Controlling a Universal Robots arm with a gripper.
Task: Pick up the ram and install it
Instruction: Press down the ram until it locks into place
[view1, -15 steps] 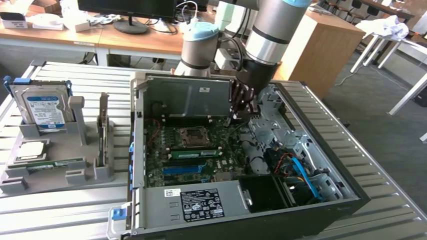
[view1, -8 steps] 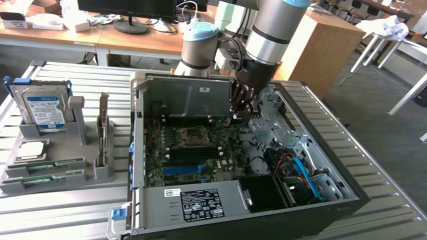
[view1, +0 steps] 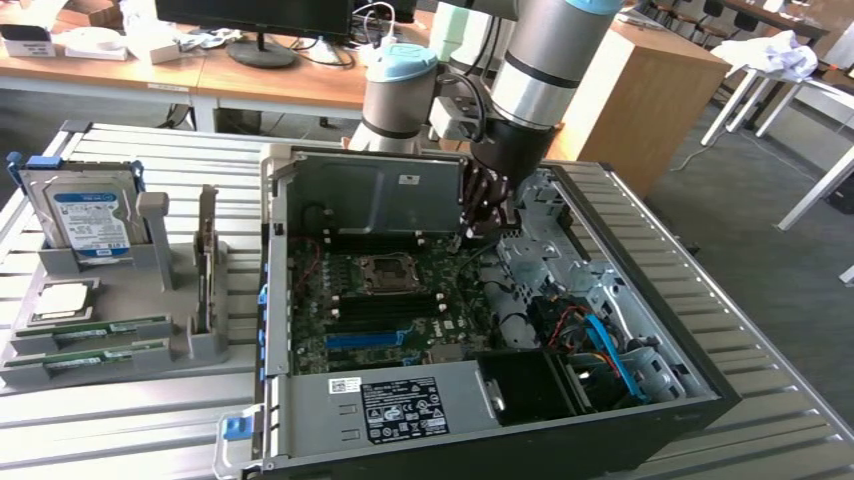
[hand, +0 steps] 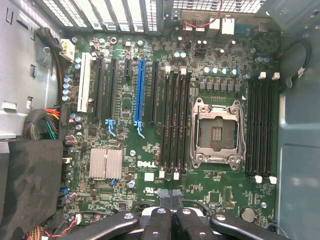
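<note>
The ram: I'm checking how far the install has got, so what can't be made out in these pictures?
1. Wrist view: the shut gripper covers the motherboard's near edge.
2. Exterior view: the gripper's tips merge with dark parts inside the computer case; whether they touch anything is unclear.
3. Exterior view: the ram sticks sit sunk in the grey rack; their chips are too small to see.

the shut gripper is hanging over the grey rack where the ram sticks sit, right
Not quite. The shut gripper hangs over the open PC case, above the motherboard, not over the grey rack. The ram sticks do sit in that rack, at the exterior view's left. The exterior view shows this.
</note>
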